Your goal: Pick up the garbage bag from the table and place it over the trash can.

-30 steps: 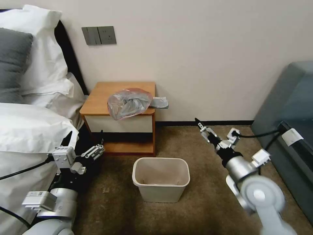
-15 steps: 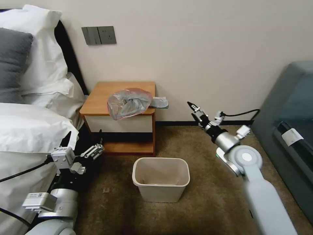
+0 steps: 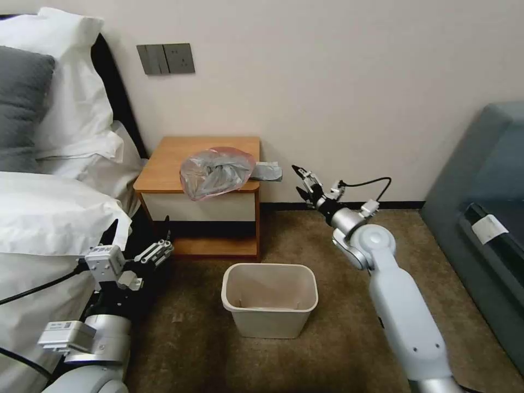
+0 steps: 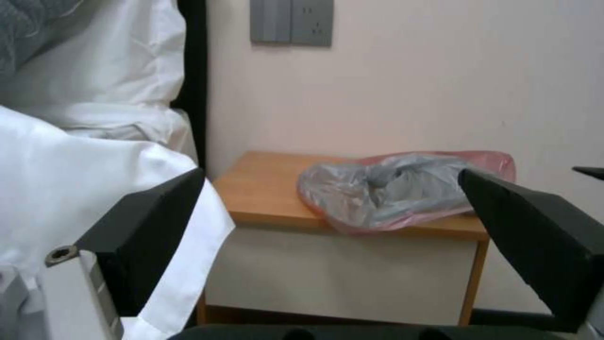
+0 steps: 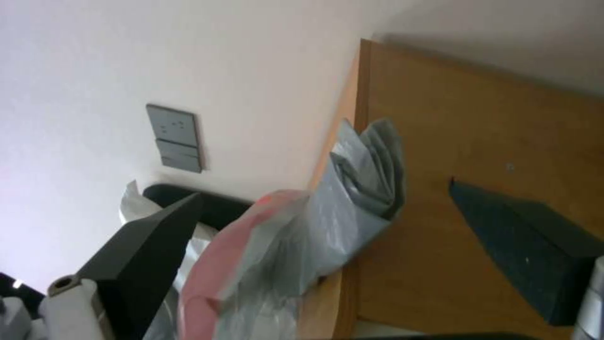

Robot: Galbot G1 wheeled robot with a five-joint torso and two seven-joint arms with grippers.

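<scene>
The right hand (image 3: 301, 180) sits just right of centre in the head view, fingers spread wide and gripping nothing, aimed left at the garbage bag (image 3: 217, 172) from just beside the desk's (image 3: 164, 164) right edge. To do this reach well, I judge it should go for the folded grey tail that overhangs that edge and close on several layers at once, since thin film slips easily. The bag lies crumpled on the right half of the desk top, its long axis running left to right, pink-rimmed mouth toward the wall. The left hand (image 3: 144, 251) waits low at lower left by the bed, open and empty. The trash can (image 3: 269, 297) stands on the carpet below centre.
</scene>
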